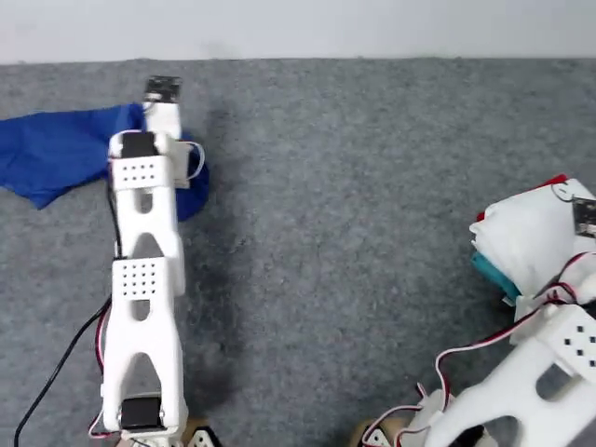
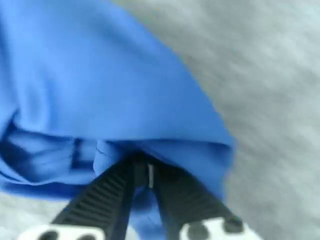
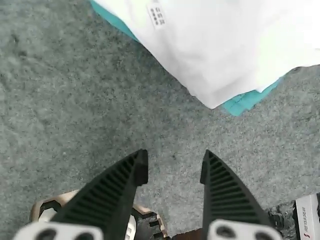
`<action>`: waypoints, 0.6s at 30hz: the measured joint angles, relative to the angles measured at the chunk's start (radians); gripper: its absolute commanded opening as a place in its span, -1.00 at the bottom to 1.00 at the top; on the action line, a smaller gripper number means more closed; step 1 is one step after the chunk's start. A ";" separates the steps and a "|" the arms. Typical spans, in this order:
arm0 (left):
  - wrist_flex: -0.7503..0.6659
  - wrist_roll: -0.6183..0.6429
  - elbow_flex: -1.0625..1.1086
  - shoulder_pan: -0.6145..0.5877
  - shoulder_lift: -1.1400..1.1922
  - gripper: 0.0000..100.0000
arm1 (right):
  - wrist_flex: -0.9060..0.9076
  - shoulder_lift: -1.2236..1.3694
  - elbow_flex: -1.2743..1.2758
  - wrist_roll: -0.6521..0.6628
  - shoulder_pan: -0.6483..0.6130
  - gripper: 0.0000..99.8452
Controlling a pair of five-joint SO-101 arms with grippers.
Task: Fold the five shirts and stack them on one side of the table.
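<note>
A blue shirt (image 1: 56,149) lies crumpled at the table's far left. My left gripper (image 2: 145,167) is shut on a fold of the blue shirt (image 2: 100,85), and that arm (image 1: 142,270) stretches from the near edge over the shirt's right part. At the right edge a stack of folded shirts sits with a white shirt (image 1: 531,237) on top, teal (image 1: 489,275) and red (image 1: 554,182) edges showing beneath. My right gripper (image 3: 172,167) hovers open above the grey mat beside the white shirt (image 3: 225,45), with the teal shirt (image 3: 245,100) peeking out under it.
The grey mat (image 1: 345,205) covers the table between the arms. The right arm (image 1: 531,382) and its red and white wires (image 1: 466,358) occupy the near right corner. A pale wall (image 1: 298,28) runs along the far edge.
</note>
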 measured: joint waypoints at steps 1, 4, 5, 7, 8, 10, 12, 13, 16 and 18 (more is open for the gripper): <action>0.012 0.000 0.000 0.014 -0.021 -0.98 | 0.000 0.000 0.000 0.000 0.000 -0.63; 0.031 0.009 0.000 0.041 -0.103 -0.98 | 0.000 0.000 0.000 0.000 0.000 -0.63; 0.034 0.012 0.000 0.054 -0.129 -0.98 | 0.000 0.000 0.000 0.000 0.000 -0.63; 0.034 0.014 0.000 0.094 -0.178 -0.98 | 0.000 0.000 0.000 0.000 0.000 -0.63; 0.034 0.017 0.008 0.121 -0.199 -0.98 | 0.000 0.000 0.000 0.000 0.000 -0.63; 0.034 0.018 0.040 0.190 -0.239 -0.98 | 0.000 0.000 0.000 0.000 0.000 -0.63; 0.034 0.018 0.094 0.279 -0.275 -0.98 | 0.000 0.000 0.000 0.000 0.000 -0.63; 0.034 0.018 0.129 0.327 -0.290 -0.98 | 0.000 0.000 0.000 0.000 0.000 -0.63; 0.034 0.018 0.239 0.462 -0.325 -0.98 | 0.000 0.000 0.000 0.000 0.000 -0.63; 0.034 0.018 0.299 0.505 -0.342 -0.98 | 0.000 0.000 0.000 0.000 0.000 -0.63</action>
